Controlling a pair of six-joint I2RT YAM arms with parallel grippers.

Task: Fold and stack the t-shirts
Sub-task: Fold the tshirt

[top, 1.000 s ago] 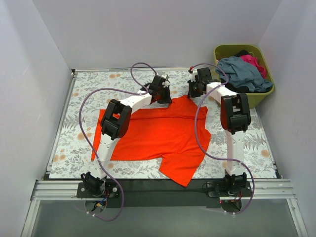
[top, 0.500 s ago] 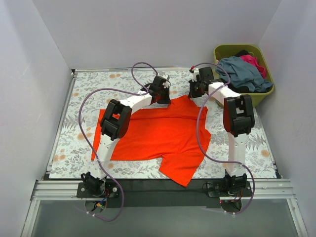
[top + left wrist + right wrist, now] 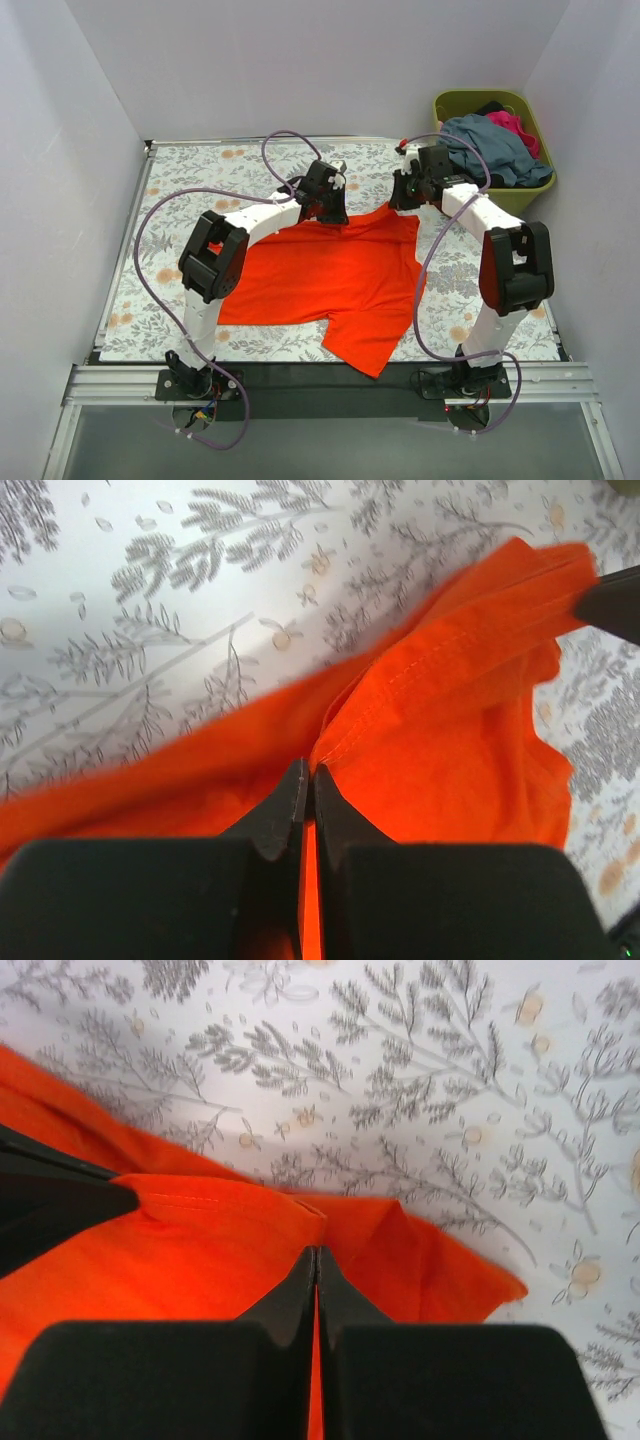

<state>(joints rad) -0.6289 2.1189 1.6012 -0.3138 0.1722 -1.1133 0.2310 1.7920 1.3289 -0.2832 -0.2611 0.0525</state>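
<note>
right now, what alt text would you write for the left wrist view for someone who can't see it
The left gripper is shut on a stitched fold at the edge of the orange t-shirt, seen close up from just behind it. Beyond the shirt lies the table with its grey leaf-print cover.

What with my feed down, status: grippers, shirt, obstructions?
Left gripper shut on orange t-shirt, far edge. Right gripper shut on same edge. Basket off right, not in the way.

You had bare table (image 3: 200, 165) behind and left of the shirt (image 3: 330, 275); the basket (image 3: 443, 108) crowded your far-right corner.
</note>
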